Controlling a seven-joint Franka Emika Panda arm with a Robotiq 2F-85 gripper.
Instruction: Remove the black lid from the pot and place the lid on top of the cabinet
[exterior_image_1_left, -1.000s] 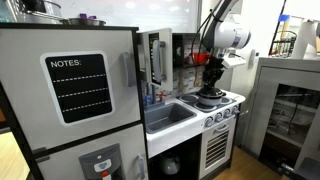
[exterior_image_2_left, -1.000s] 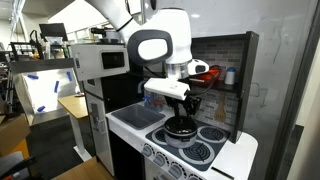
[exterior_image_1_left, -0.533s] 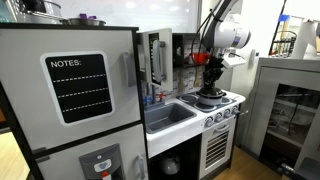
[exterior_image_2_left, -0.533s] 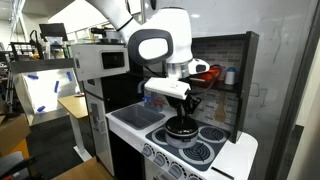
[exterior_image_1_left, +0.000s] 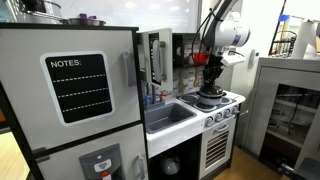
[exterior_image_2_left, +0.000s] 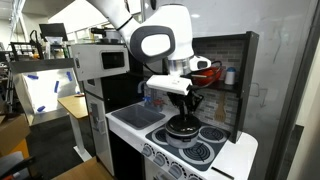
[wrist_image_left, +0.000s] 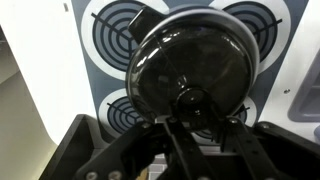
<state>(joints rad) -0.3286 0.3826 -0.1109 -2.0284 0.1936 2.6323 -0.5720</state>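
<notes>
- Gripper is pinched shut on the knob of the black lid — straight below the wrist.
- The lid is seated on the pot, on the stove.
- The cabinet is found higher — off to the side.

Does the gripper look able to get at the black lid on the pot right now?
Probably yes: the gripper sits right over the black lid, jaws shut around its centre knob, and nothing stands between them.
</notes>
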